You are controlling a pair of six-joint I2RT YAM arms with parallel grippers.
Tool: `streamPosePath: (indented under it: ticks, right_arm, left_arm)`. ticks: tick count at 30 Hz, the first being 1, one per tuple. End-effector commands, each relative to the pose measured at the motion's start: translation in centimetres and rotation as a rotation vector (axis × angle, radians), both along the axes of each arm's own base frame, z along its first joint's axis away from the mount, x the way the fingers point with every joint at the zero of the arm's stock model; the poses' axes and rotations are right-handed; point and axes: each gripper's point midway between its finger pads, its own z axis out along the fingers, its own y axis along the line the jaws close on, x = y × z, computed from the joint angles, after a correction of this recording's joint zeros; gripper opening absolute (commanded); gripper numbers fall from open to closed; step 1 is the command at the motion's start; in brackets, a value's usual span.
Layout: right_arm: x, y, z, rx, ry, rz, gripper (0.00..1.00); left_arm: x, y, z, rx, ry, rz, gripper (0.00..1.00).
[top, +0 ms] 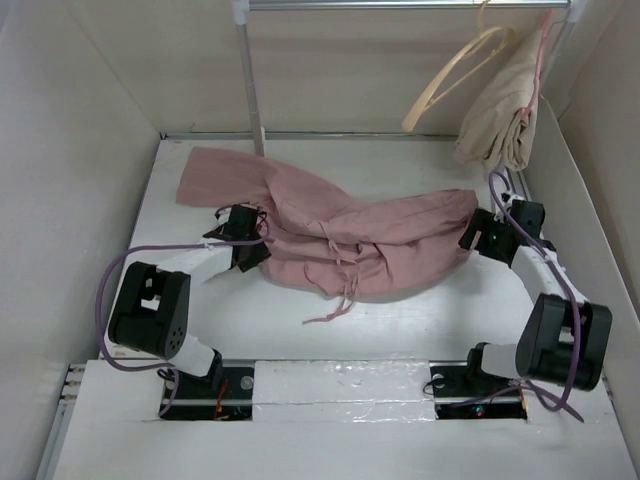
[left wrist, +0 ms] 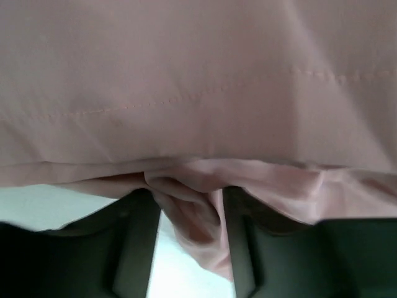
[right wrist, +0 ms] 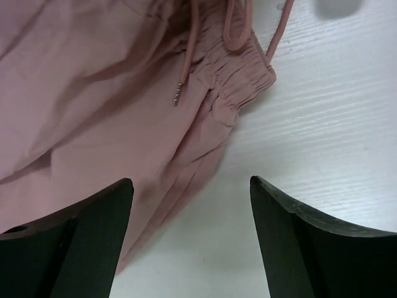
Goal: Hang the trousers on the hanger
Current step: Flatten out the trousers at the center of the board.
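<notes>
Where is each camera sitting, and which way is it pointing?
Top external: above and behind, looking down on the trousers, hanger and table; left arm and right arm show.
Left wrist: on the left arm, close against the trousers; left hand shut on them.
Right wrist: facing the waistband and table; right hand open.
All three share the trousers.

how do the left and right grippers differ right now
The left gripper is closed on a fold of the trousers; the right gripper is wide open and holds nothing. The left gripper is pressed against the cloth; the right gripper hangs over the table by the waistband. Both sit at the trousers' edges.
</notes>
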Motion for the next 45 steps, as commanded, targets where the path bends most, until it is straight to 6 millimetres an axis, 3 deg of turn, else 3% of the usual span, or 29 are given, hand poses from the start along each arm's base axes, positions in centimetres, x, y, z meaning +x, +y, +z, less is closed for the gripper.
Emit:
streamPosePath:
  ticks: [1, 2, 5, 7, 9, 10, 12, 14, 15, 16, 19, 20, 22, 24, 25, 27, 28, 30, 31, 33, 34, 36, 37, 38, 39, 41, 42, 43, 45]
  right_arm:
    - [3.1, -0.2, 0.3, 0.074, -0.103, -0.045, 0.81]
    - [3.2, -0.8, -1.5, 0.107, -0.065, -0.079, 0.80]
    - [4.3, -0.7, -3.1, 0.164, -0.064, -0.119, 0.72]
    - [5.6, -0.6, -4.0, 0.195, -0.087, -0.120, 0.65]
    - [5.9, -0.7, -5.2, 0.206, -0.063, -0.136, 0.37]
    - [5.9, -0.4, -5.3, 0.222, -0.058, -0.125, 0.15]
    - [5.9, -0.4, -5.3, 0.210, -0.059, -0.107, 0.00]
    - [4.5, -1.3, -3.8, 0.160, -0.060, -0.093, 0.00]
    - [2.3, -1.0, -3.9, 0.148, 0.002, -0.093, 0.00]
    - [1.4, -2.4, -0.7, 0.047, -0.062, -0.101, 0.00]
    - [-3.6, -4.3, 1.5, -0.085, 0.005, -0.151, 0.00]
    - [-4.7, -4.7, 3.7, -0.122, -0.038, -0.174, 0.00]
    - [-7.0, -5.0, 3.9, -0.131, 0.018, -0.225, 0.00]
    - [-7.6, -5.0, 4.0, -0.120, 0.027, -0.249, 0.00]
    - [-7.9, -5.7, 4.2, -0.157, 0.036, -0.271, 0.00]
    - [-8.4, -7.5, 5.1, -0.230, 0.087, -0.332, 0.00]
    - [-9.0, -9.1, 5.7, -0.305, 0.117, -0.380, 0.01]
    - [-7.8, -10.3, 6.1, -0.346, 0.114, -0.386, 0.29]
    - [-7.4, -10.7, 5.8, -0.334, 0.113, -0.401, 0.62]
    - [-5.8, -10.8, 6.0, -0.253, 0.069, -0.380, 0.76]
    - [-4.5, -9.8, 6.3, -0.151, 0.014, -0.332, 0.84]
    - [-2.5, -8.0, 8.2, -0.077, -0.080, -0.255, 0.87]
    - [-1.3, -5.0, 9.3, -0.020, -0.130, -0.156, 0.87]
    - [-0.4, -1.8, 11.0, 0.009, -0.199, -0.062, 0.63]
    - [-0.4, -0.3, 11.9, 0.005, -0.225, -0.016, 0.63]
    - [-0.5, 2.9, 13.0, 0.015, -0.270, 0.081, 0.41]
    - [-1.1, 4.1, 12.5, 0.018, -0.262, 0.118, 0.12]
    - [-1.8, 6.3, 13.0, 0.022, -0.287, 0.194, 0.03]
    - [-2.7, 8.7, 12.6, 0.044, -0.315, 0.298, 0.00]
  left_arm:
    - [-0.2, 0.1, -0.9, 0.008, 0.031, 0.010, 0.33]
    - [-0.2, 0.1, -0.9, 0.008, 0.033, 0.010, 0.21]
    - [-0.6, 0.5, -0.8, 0.024, 0.040, 0.022, 0.03]
    - [-1.0, 0.9, -0.5, 0.036, 0.038, 0.029, 0.00]
    - [-1.3, 1.2, 0.3, 0.040, 0.025, 0.028, 0.00]
    - [-2.1, 1.5, 0.4, 0.050, 0.041, 0.029, 0.00]
    - [-2.5, 1.6, 2.0, 0.044, 0.012, 0.023, 0.00]
    - [-4.0, 2.1, 3.3, 0.055, 0.037, 0.017, 0.00]
    - [-4.3, 2.3, 5.4, 0.043, -0.013, 0.019, 0.00]
    - [-5.5, 2.4, 6.2, 0.039, 0.007, 0.009, 0.00]
    - [-8.1, 2.7, 9.7, -0.003, -0.023, 0.013, 0.00]
    - [-8.8, 2.6, 10.3, -0.019, -0.021, 0.013, 0.00]
    - [-10.8, 2.3, 11.4, -0.065, -0.015, -0.007, 0.00]
    - [-12.1, 1.9, 11.7, -0.098, -0.002, -0.034, 0.08]
    - [-13.7, 0.8, 11.2, -0.157, 0.057, -0.079, 0.19]
    - [-14.6, 0.1, 11.8, -0.186, 0.042, -0.143, 0.98]
    - [-14.6, 1.2, 12.8, -0.142, 0.023, -0.104, 0.99]
    - [-13.9, 2.8, 14.2, -0.060, -0.029, -0.073, 0.99]
    - [-12.9, 3.9, 15.5, 0.008, -0.080, -0.063, 0.99]
    - [-11.6, 4.8, 16.3, 0.072, -0.098, -0.048, 0.99]
    - [-10.7, 5.2, 16.8, 0.106, -0.128, -0.026, 0.99]
    - [-9.7, 5.7, 16.6, 0.138, -0.129, 0.006, 0.99]
    - [-9.0, 6.4, 16.3, 0.170, -0.154, 0.051, 0.99]
    - [-7.2, 6.9, 15.1, 0.124, -0.179, 0.130, 0.99]
    - [-7.2, 6.9, 15.1, 0.124, -0.180, 0.130, 0.99]
    - [-5.9, 7.9, 13.8, 0.135, -0.165, 0.192, 0.97]
    - [-4.9, 9.4, 13.6, 0.130, -0.181, 0.265, 0.91]
    - [-4.3, 10.1, 13.4, 0.117, -0.181, 0.301, 0.87]
    - [-2.8, 10.0, 12.5, 0.021, -0.167, 0.330, 0.86]
